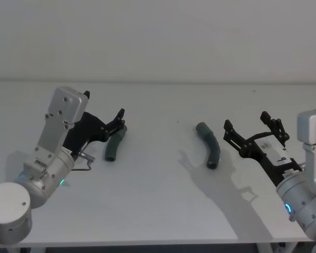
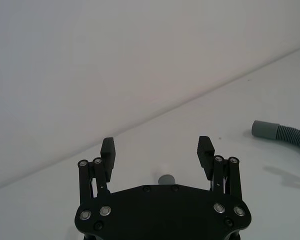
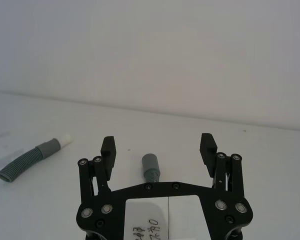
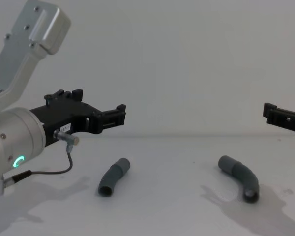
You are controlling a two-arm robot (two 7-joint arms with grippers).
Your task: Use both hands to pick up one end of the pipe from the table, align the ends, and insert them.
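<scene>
Both released, set for grabs: left end effector (image 2: 157,149) over one pipe piece (image 1: 115,146); right end effector (image 3: 158,146) facing the other piece (image 1: 210,147).

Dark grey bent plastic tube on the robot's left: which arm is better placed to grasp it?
Left. The left gripper hovers open just above this dark grey bent tube; the right gripper, also open, is beside the other dark grey tube, farther away.

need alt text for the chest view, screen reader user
Two short, bent dark grey pipe pieces lie apart on the white table, the left pipe piece and the right pipe piece, neither held. The left end effector hangs above the left one; the right end effector pokes in at the right edge, off the table.
</scene>
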